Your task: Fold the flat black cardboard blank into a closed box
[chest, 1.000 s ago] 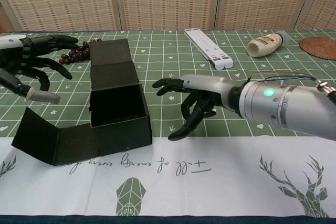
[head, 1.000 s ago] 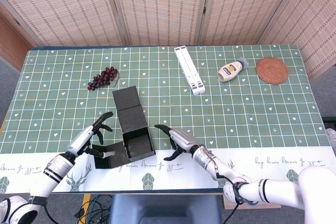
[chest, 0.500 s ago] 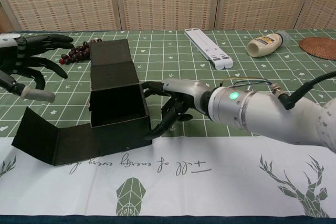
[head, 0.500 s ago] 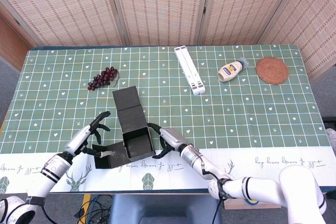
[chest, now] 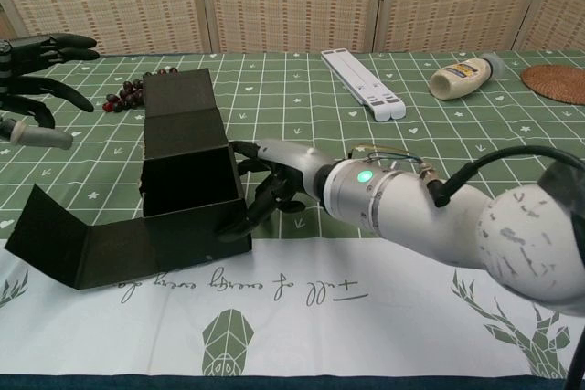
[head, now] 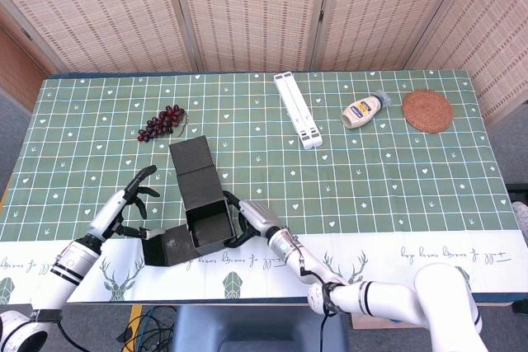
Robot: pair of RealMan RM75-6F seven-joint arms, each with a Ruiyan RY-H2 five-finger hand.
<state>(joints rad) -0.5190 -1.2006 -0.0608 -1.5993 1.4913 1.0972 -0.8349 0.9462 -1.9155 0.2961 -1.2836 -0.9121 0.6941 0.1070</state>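
Note:
The black cardboard box (head: 205, 229) (chest: 186, 191) stands half folded near the table's front edge, its cavity open upward. Its long lid panel (head: 192, 167) (chest: 178, 104) reaches away from me, and a loose side flap (head: 164, 246) (chest: 80, 248) lies spread to the left. My right hand (head: 247, 220) (chest: 270, 182) touches the box's right wall with its fingers spread and holds nothing. My left hand (head: 124, 207) (chest: 33, 79) hovers left of the box, apart from it, fingers apart and empty.
A bunch of dark grapes (head: 162, 122) (chest: 128, 93) lies behind the box to the left. Further back right are a white folding stand (head: 298, 110) (chest: 364, 84), a mayonnaise bottle (head: 364, 110) (chest: 466, 75) and a woven coaster (head: 427, 110) (chest: 558, 82).
My right hand has moved left against the box's right wall, and the box has slid a little to the left. My left hand has drawn back leftward, away from the flap.

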